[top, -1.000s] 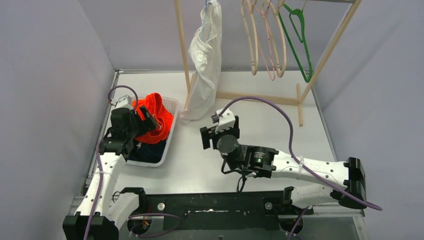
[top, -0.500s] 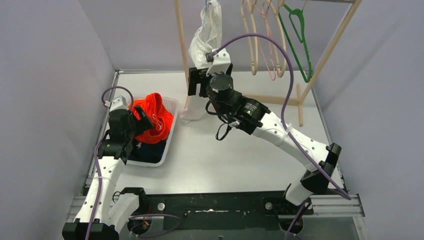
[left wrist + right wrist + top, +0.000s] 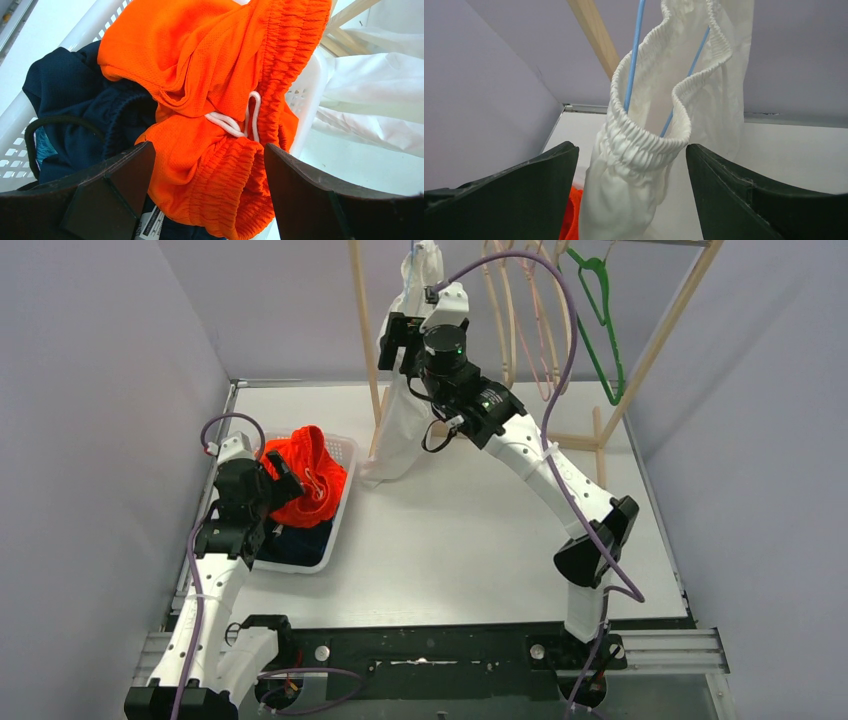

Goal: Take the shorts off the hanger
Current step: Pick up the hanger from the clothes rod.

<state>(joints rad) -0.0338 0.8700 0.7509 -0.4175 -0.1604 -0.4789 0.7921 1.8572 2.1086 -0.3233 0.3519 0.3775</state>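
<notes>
White shorts [image 3: 405,425] hang on a blue hanger [image 3: 636,52] at the left end of the wooden rack [image 3: 364,330]. My right gripper [image 3: 400,335] is raised to their elastic waistband [image 3: 649,142], open, with the waistband between the two fingers and untouched. Bright orange shorts [image 3: 305,478] with a white drawstring [image 3: 235,122] lie on top of dark navy shorts [image 3: 75,95] in the white basket [image 3: 340,515]. A bit of teal fabric [image 3: 45,147] shows under the navy. My left gripper [image 3: 207,200] is open just above the orange shorts. The camouflage pair is hidden.
Bare hangers hang on the rack: several beige and pink ones [image 3: 530,320] and a green one [image 3: 597,310]. The rack's base bar [image 3: 520,435] and slanted right leg [image 3: 650,350] stand at the back. Grey walls close in left and right.
My right arm has swung up from the table's middle to the white shorts' waistband at the rack. The left arm has barely moved.
</notes>
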